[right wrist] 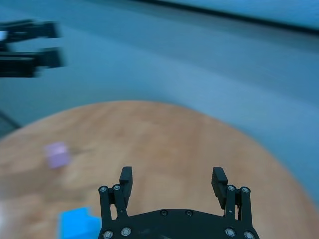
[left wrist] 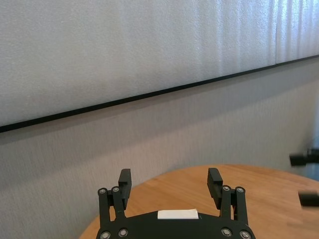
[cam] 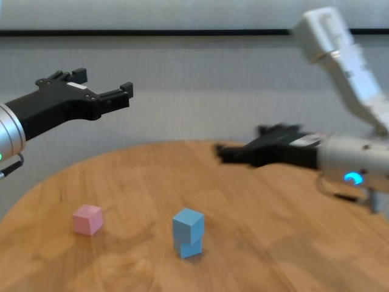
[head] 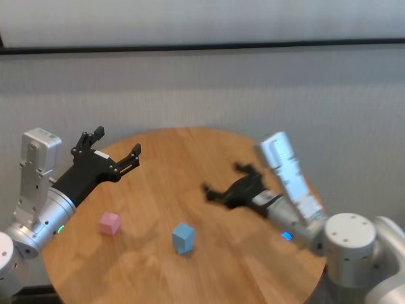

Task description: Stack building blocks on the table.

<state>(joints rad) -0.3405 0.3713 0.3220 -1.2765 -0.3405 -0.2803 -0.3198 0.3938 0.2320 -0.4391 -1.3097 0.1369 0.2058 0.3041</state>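
Two light blue blocks stand stacked, one [cam: 188, 223] on top of the other [cam: 191, 248], near the middle front of the round wooden table [cam: 273, 213]; the stack also shows in the head view [head: 183, 238]. The pink block [cam: 87, 219] sits alone on the table to the left of the stack and shows in the head view too [head: 109, 223]. My right gripper [head: 221, 180] is open and empty, above the table to the right of and behind the stack. My left gripper [head: 116, 144] is open and empty, held high above the table's far left edge.
A grey wall with a dark horizontal strip [cam: 182, 32] rises behind the table. The table's round edge [head: 190, 130] curves close behind both grippers. Bare wood lies between the blocks and the right arm [head: 297, 215].
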